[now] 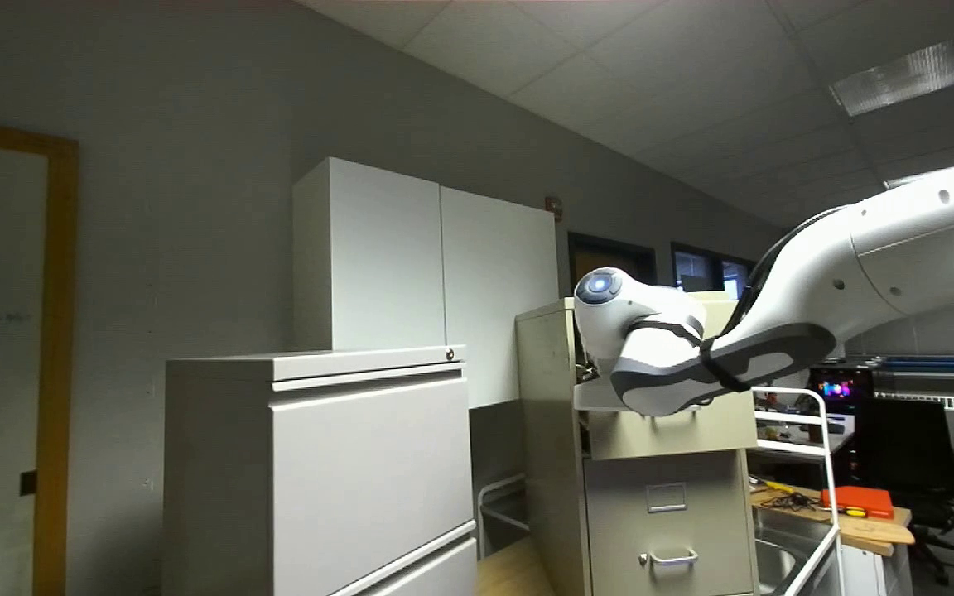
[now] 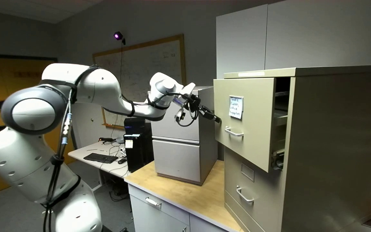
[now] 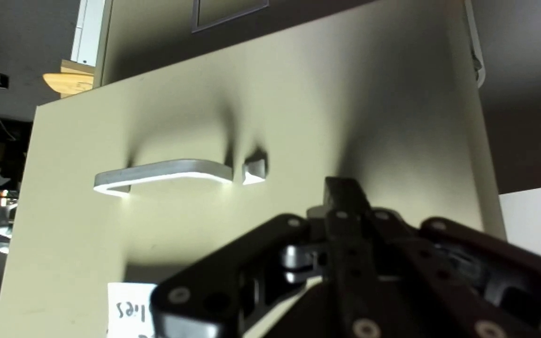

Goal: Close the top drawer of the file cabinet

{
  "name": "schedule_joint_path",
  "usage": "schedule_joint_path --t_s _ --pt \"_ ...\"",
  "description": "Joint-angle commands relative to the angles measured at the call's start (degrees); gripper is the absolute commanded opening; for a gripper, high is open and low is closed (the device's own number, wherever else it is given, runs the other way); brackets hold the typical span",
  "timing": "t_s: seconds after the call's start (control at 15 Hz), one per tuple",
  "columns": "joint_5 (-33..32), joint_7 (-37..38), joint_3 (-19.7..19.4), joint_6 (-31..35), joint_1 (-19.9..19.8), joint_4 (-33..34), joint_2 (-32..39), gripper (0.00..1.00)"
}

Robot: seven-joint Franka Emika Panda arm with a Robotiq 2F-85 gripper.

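Note:
The tan file cabinet (image 1: 545,447) (image 2: 337,145) shows in both exterior views. Its top drawer (image 1: 643,439) (image 2: 256,112) is pulled partway out, with a dark gap along its side. The drawer front carries a metal handle (image 2: 233,132) and a paper note (image 2: 236,107). My gripper (image 2: 217,120) points at the drawer front near its edge, beside the handle. In the wrist view, which stands upside down, the gripper (image 3: 345,192) is shut and empty, with fingertips at or very near the drawer front (image 3: 298,108); contact is unclear. The arm hides the gripper in an exterior view.
A pale grey cabinet (image 1: 369,480) (image 2: 176,161) stands beside the file cabinet on a wooden counter (image 2: 185,193). A white cupboard (image 1: 386,257) (image 2: 301,38) hangs on the wall behind. A lower tan drawer (image 2: 259,190) is shut. A white rail frame (image 1: 826,463) stands nearby.

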Motion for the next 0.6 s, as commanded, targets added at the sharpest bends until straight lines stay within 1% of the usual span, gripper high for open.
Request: schedule_joint_path --t_s 0.0,0.27,0.53 --pt "0.48 -0.27 -4.11 0.26 2.50 6.98 9.05 0.00" --pt "2.39 -0.95 -6.66 -0.83 4.42 8.26 10.41 0.00" --pt "5.24 -1.87 -8.90 -1.13 4.84 7.87 11.78 0.00"
